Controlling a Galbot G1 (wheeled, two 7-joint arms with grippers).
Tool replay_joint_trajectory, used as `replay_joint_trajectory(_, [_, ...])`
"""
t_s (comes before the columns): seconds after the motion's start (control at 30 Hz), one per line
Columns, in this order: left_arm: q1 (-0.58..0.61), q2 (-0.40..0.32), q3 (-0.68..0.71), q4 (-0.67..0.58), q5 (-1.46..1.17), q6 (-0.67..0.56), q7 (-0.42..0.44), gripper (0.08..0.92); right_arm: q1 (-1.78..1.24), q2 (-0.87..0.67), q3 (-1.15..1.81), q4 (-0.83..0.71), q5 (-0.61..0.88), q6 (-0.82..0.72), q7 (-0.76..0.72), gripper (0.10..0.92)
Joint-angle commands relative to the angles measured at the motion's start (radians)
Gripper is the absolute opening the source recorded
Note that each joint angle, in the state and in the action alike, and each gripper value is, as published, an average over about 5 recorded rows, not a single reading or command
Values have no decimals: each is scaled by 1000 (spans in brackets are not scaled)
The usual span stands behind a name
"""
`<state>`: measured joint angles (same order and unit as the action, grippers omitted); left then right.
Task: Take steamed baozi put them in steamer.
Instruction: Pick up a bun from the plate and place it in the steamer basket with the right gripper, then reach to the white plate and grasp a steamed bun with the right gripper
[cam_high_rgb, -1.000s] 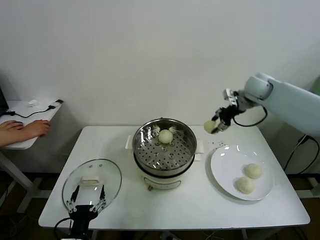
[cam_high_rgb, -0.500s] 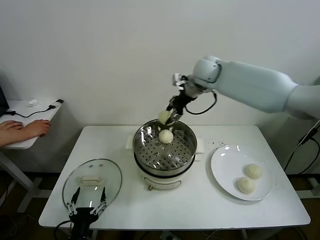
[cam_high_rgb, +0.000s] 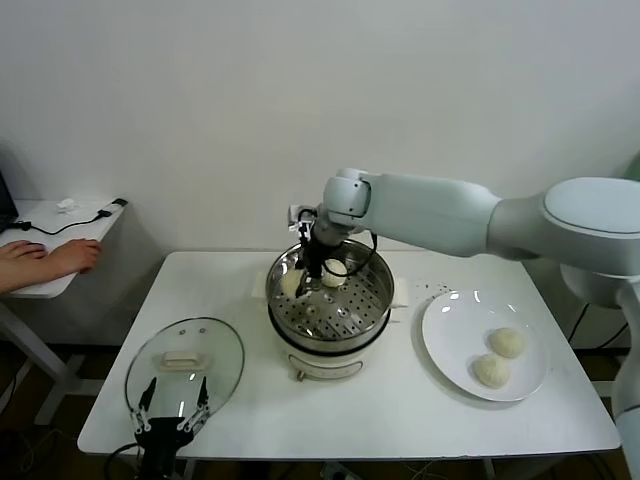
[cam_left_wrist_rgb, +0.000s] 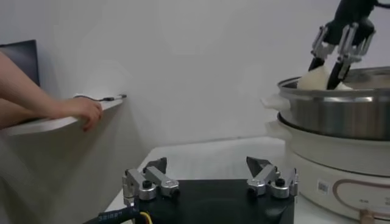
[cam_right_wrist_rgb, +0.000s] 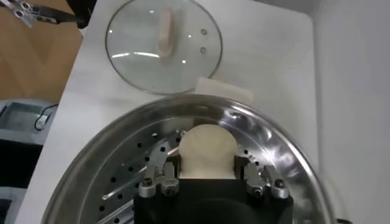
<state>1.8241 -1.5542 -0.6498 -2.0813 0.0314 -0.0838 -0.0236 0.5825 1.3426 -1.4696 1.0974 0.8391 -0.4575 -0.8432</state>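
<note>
My right gripper reaches down into the steamer and is shut on a cream-white baozi, held low over the perforated tray at its left side. In the right wrist view the baozi sits between the fingers above the tray. A second baozi lies in the steamer at the back. Two more baozi lie on the white plate. My left gripper is open and empty, parked at the table's front left.
The glass lid with a white handle lies flat at the front left, just beyond my left gripper. A person's hand rests on a small side table to the left. The wall stands close behind the table.
My right arm has swung from the plate side leftwards across the table and lowered the baozi into the steamer. The left arm has not moved.
</note>
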Motion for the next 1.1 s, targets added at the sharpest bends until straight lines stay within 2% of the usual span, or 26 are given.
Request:
replay_joint_trajectory(0.03, [-1,0,-1,7,-1,0,-2,823,-41,37,-27,-4,3,-22,33,576])
replay_joint_trajectory(0.3, [-6,0,-2,12,-1,0,-1,823,-51,37,-21,-15,5,-27,36,590])
replay_joint_trajectory(0.53, [-5,0,-3,14,-3,-2,-2,823,-29,10,-12,1,2,-32,28,762])
replay_joint_trajectory(0.63, [-4,-1,-2,14,-5,-3,-4,823,-1,-26,-4,24,-6,-28,18,811])
replay_joint_trajectory(0.9, [-7,1,1,11,-2,-1,-3,823,158,-269,-6,180,-69,37,-61,823])
replay_joint_trajectory(1.1, [-11,0,4,8,1,3,-3,823,282,-507,-61,343,-225,124,-181,823])
